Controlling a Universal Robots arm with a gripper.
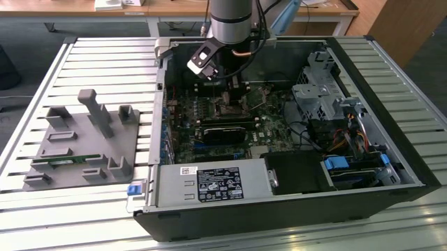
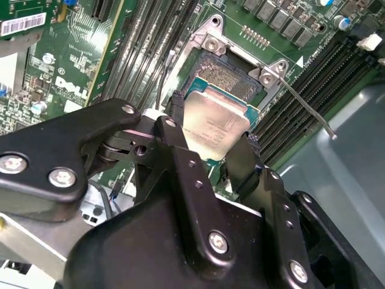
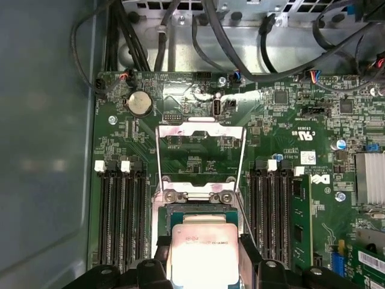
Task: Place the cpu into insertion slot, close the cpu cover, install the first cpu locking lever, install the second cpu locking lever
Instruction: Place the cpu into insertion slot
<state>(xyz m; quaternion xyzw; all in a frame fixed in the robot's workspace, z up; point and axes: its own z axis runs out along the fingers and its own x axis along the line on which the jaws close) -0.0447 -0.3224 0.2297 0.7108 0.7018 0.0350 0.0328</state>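
On the exterior view's left, a grey fixture plate (image 1: 77, 151) rests on the slatted tabletop (image 1: 104, 57). To its right lies an open computer case (image 1: 279, 222), with the gripper (image 1: 231, 97) lowered over the motherboard. In both wrist views the gripper's black fingers (image 2: 240, 162) are clamped on 2 opposite edges of the cpu (image 2: 215, 123). The cpu is held over the insertion slot (image 2: 231, 81), overlapping it but apparently not seated. The cpu cover (image 3: 201, 124) is swung open beyond the slot, and a thin locking lever (image 2: 307, 103) stands free. Step 1 of 4, placing, appears in hand. Seating likely calls for the chip level and square with the slot's rim.
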